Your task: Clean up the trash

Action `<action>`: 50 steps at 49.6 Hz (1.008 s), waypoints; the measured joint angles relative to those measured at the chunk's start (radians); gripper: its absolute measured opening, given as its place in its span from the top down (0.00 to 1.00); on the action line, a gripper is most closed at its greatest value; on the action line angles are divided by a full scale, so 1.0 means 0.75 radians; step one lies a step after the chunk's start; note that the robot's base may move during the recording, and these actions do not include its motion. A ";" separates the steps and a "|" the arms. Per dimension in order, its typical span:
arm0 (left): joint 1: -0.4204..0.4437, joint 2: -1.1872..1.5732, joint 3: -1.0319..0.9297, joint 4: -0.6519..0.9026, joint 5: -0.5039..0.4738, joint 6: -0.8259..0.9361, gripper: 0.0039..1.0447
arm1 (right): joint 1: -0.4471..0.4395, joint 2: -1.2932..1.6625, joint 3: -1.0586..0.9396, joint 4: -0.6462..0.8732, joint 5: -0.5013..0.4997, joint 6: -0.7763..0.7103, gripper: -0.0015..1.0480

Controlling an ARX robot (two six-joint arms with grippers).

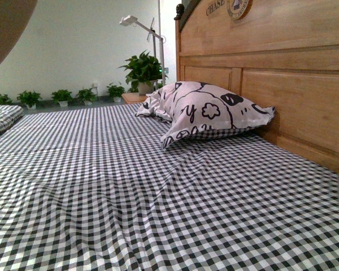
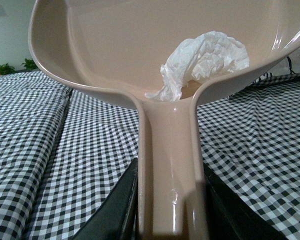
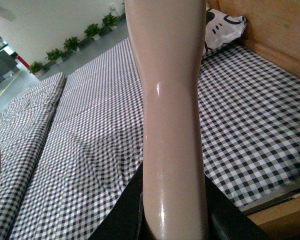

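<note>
Trash (image 2: 206, 59): one crumpled wad of white tissue, creased and matte, lying inside the pan of the dustpan (image 2: 115, 45) at the throat where pan meets handle, touching the pan floor. Judged status: collection done, since the wad is off the bed and contained; disposal appears outstanding, and no bin shows in any view. Dustpan: beige moulded plastic, smooth and glossy, deep curved rim, long straight handle. Left gripper (image 2: 171, 210): dark jaws pressed against either side of the dustpan handle, clenched on it, pan held above the bed. Right gripper (image 3: 172, 210): dark jaws closed about a second beige glossy handle (image 3: 170, 100), rounded and tapering; its working end is out of frame, so the tool cannot be named with certainty. Bedsheet (image 1: 130, 192): black-and-white gingham cloth, soft, lightly rippled in long creases, no litter visible on it in the front view. Pillow (image 1: 206, 110): white fabric with black doodle prints, plump, resting against the headboard (image 1: 294, 84), which is varnished light wood, panelled. Beyond the bed: potted green plants (image 1: 141, 70) along a pale wall.
</note>
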 joint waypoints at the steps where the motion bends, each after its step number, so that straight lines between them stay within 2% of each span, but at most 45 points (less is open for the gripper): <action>1: 0.000 0.000 0.000 0.000 0.000 0.000 0.73 | -0.001 0.000 0.000 0.000 0.000 -0.001 0.82; 50: -0.002 0.000 0.000 0.000 0.000 0.000 0.73 | -0.005 0.000 0.001 0.000 0.000 -0.001 0.82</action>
